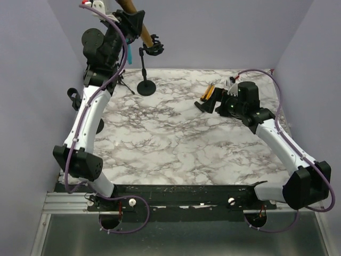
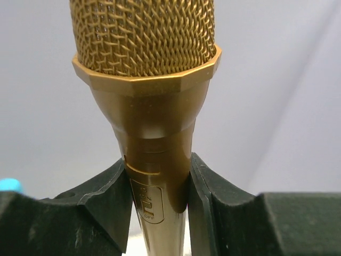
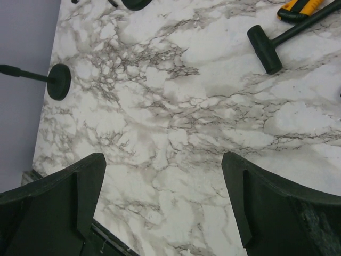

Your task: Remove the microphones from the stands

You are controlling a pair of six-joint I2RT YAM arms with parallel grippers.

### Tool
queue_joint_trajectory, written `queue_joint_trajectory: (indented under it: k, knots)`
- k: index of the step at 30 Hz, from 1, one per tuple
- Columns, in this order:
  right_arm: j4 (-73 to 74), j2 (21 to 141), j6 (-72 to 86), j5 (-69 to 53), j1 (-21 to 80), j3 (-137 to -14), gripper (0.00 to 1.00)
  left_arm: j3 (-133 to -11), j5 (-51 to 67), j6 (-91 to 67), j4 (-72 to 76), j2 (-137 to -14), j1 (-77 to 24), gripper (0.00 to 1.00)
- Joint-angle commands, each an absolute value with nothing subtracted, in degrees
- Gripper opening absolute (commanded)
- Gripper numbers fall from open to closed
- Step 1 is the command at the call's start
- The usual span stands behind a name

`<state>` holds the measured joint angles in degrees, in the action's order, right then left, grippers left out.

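The gold microphone (image 2: pixel 146 80) with a mesh head is clamped by its neck between my left gripper's (image 2: pixel 159 184) black fingers. In the top view the left gripper (image 1: pixel 133 20) holds the microphone (image 1: pixel 141 31) tilted, high at the back left. Its lower end is just left of the black clip (image 1: pixel 153 48) at the top of the stand (image 1: pixel 144 66). I cannot tell whether the end still touches the clip. The stand's round base (image 1: pixel 146 87) rests on the marble table. My right gripper (image 1: pixel 206 103) is open and empty, low over the table at the right.
The right wrist view shows a black mallet (image 3: pixel 265 49) and a yellow-and-black tool (image 3: pixel 298 7) on the marble table (image 3: pixel 176 122), with the stand's base (image 3: pixel 58 81) at the top edge. A small black tripod (image 1: pixel 123 81) stands by the left arm. Purple walls enclose the table.
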<state>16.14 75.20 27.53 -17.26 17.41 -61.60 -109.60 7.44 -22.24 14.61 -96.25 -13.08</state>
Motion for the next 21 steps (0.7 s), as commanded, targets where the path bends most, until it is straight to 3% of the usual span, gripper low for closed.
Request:
queue_joint_trajectory:
  k: [1,5,9,14,21]
  knots:
    - [20.03,70.85,27.04,-23.46,17.3,-62.08,1.0,-100.57,28.11,-34.08,1.63,-90.81,-13.05,0.0]
    - [14.78,67.93,33.41,-31.31,17.27,-59.02,1.0,-92.9,46.04,-44.28,2.12,-88.55,-13.33,0.0]
    - [0.99,65.42,45.54,-40.74,17.4,-53.75,1.0,-85.23,55.37,-47.06,0.62,-86.63,-15.02,0.0]
    - [-12.9,64.16,55.47,-43.24,19.25,-49.82,1.0,-77.42,52.65,-36.09,-8.95,-82.79,-19.31,0.0]
    - [-10.06,64.54,51.49,-27.66,28.08,-51.18,0.99,-75.56,50.89,-25.94,-18.53,-84.14,-24.96,0.0]
